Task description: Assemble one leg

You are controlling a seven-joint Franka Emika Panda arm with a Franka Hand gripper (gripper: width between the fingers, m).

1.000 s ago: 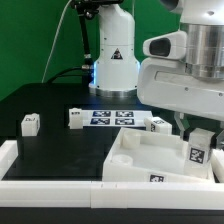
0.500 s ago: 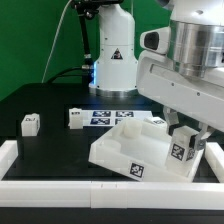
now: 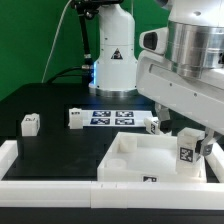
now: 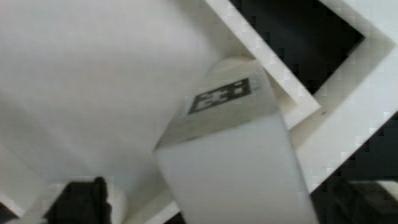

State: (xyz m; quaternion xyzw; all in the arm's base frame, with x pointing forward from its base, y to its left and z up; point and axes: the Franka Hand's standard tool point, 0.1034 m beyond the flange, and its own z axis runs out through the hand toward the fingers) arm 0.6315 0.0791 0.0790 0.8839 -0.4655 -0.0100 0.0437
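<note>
On the black tabletop (image 3: 50, 100), toward the exterior view's right, sits the large white square tray-like plastic panel (image 3: 135, 160) w/ raised rim, lying flat, its front edge against the white low border wall (image 3: 50, 185) along the table's near side. A small tag shows on the panel's front wall.

Over the panel's right-hand part hangs the white-and-grey robot arm (image 3: 185, 70), wrist pointing down. At its lower end the two-finger gripper (image 3: 191, 145) is open around the small white chunky plastic leg (image 3: 190, 152) — black-and-white square tag facing the camera, block upright, lower end down inside the panel near its right-hand corner. Whether it touches the panel floor: can't tell from the exterior view. In the wrist view the same leg (image 4: 228, 140) fills the centre, tagged face visible, rising between the dark fingertips (image 4: 80, 200), which appear only at the frame edge; panel rim (image 4: 294, 80) runs diagonally behind it, black table beyond.

Other loose parts: a second small white tagged leg (image 3: 30, 123) stands alone at the exterior view's left, well apart from the panel. A third (image 3: 75, 118) sits just beside the thin flat white marker board (image 3: 112, 117) w/ its row of tags, mid-table. A fourth (image 3: 152, 125) lies near the board's right end, just behind the panel, partly hidden by the arm.

Behind everything — white robot base column (image 3: 113, 60) w/ triangle warning sticker, green backdrop.
</note>
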